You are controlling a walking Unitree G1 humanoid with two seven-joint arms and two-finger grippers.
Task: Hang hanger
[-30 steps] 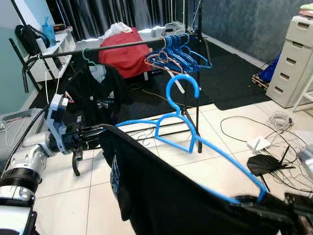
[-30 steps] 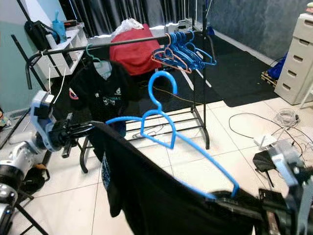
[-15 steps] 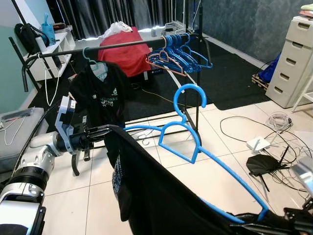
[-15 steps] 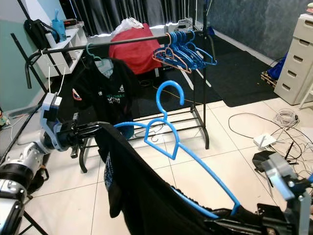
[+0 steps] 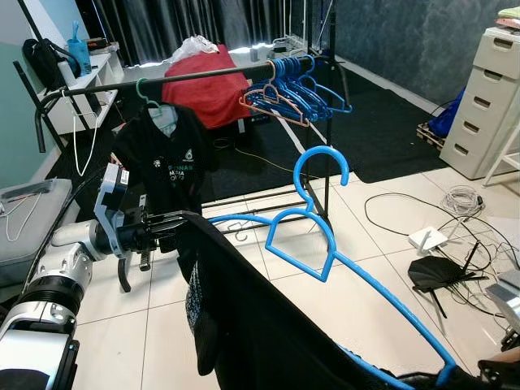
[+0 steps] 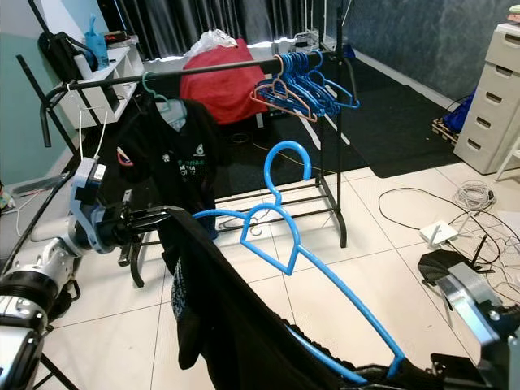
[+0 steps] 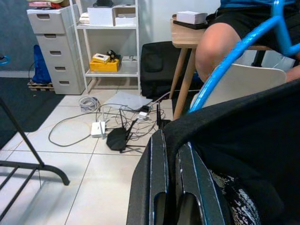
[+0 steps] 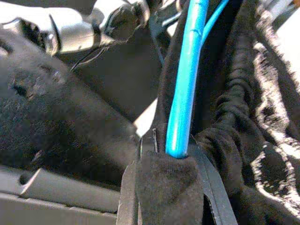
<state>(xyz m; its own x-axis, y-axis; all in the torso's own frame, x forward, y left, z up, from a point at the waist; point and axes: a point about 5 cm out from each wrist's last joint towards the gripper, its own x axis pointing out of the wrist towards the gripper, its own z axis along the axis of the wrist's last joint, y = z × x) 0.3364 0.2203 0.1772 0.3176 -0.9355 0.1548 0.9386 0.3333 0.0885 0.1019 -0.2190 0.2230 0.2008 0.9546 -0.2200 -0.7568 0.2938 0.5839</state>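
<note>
- Carrying the blue hanger [image 5: 325,252] with the black shirt [image 5: 260,325] draped on it, we hold it between both arms, its hook [image 5: 321,166] pointing up toward the clothes rail [image 5: 187,77] but well short of it.
- Compared with a second ago, the hanger's hook sits further to our right and a little lower in the head views, and the left gripper [image 5: 166,223] still holds the shirt's shoulder (the background has stayed put, so this is the hanger itself moving).
- Our left gripper's fingers [image 7: 159,178] are pressed nearly together, pinching the black cloth at the hanger's end.
- Our right gripper [image 8: 176,157] is clamped on the other end of the hanger, cloth bunched between its fingers and the blue bar.
- On the rail hang another black shirt [image 5: 166,154] and a cluster of empty blue hangers [image 5: 296,89], with a bare stretch of rail between them.
- We judge the hanger is being swung and levelled for the approach; the hook must yet be raised over that bare stretch.
</note>
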